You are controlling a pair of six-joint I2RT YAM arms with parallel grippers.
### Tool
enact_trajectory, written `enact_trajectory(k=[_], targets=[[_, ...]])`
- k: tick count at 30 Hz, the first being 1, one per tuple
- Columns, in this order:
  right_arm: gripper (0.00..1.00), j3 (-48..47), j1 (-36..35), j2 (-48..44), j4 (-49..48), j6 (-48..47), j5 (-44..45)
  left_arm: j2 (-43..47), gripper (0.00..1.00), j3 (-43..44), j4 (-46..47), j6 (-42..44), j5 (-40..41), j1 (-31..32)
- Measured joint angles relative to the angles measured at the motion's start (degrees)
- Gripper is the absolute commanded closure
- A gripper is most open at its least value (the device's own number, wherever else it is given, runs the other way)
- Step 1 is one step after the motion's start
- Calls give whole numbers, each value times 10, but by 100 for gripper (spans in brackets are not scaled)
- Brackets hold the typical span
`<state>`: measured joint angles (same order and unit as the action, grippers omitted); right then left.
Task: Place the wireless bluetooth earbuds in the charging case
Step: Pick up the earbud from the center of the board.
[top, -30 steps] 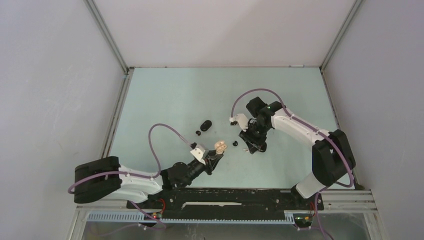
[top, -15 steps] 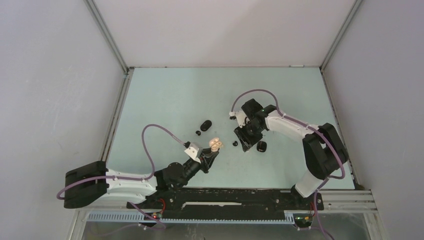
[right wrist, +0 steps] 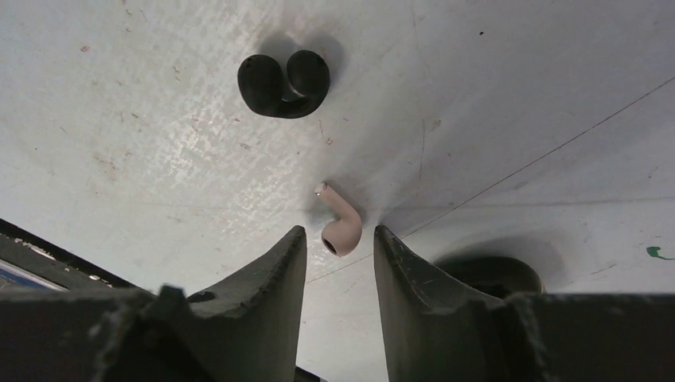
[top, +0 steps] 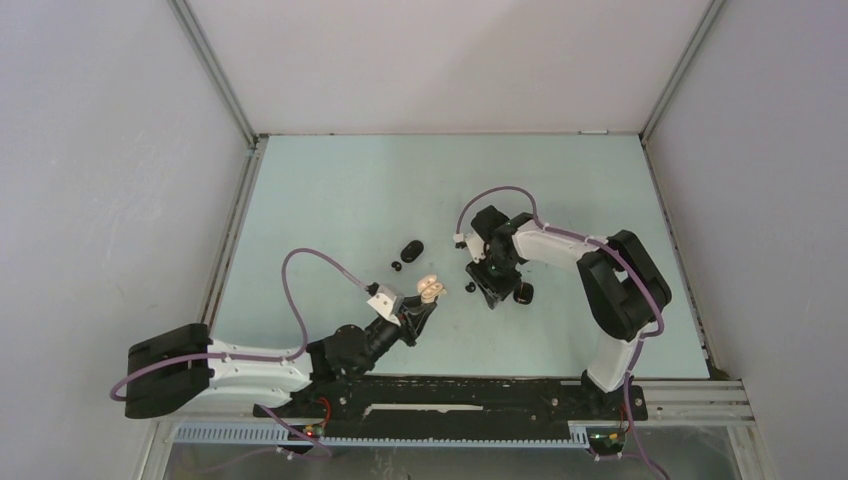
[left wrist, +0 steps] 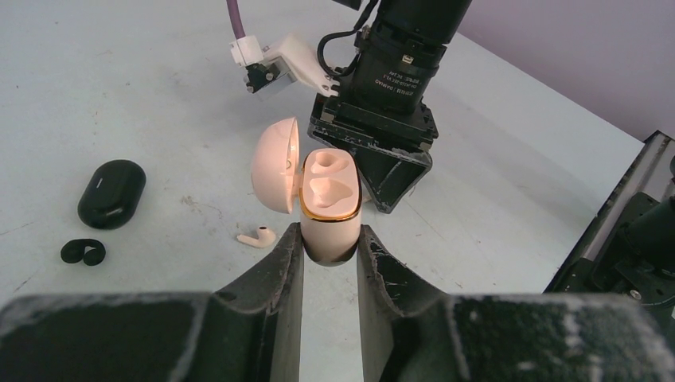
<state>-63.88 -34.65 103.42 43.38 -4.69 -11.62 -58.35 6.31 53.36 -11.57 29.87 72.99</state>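
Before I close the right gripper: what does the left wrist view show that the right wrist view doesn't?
Only left wrist: the left gripper clamped on the open cream case, both sockets empty; a closed black case; a cream earbud on the table beside the held case.
Only right wrist: a second cream earbud, apparently, lying untouched between the open fingers of the right gripper; a dark object half hidden behind one finger.
Both: the right gripper, the table, and one black earbud each, perhaps not the same bud.
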Motion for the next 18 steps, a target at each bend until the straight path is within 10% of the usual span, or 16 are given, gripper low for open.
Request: enact_trajectory(k=[18], targets=[[92,-5,-10,-9,12,-52,25,2,100,-5,1,0,0,0]])
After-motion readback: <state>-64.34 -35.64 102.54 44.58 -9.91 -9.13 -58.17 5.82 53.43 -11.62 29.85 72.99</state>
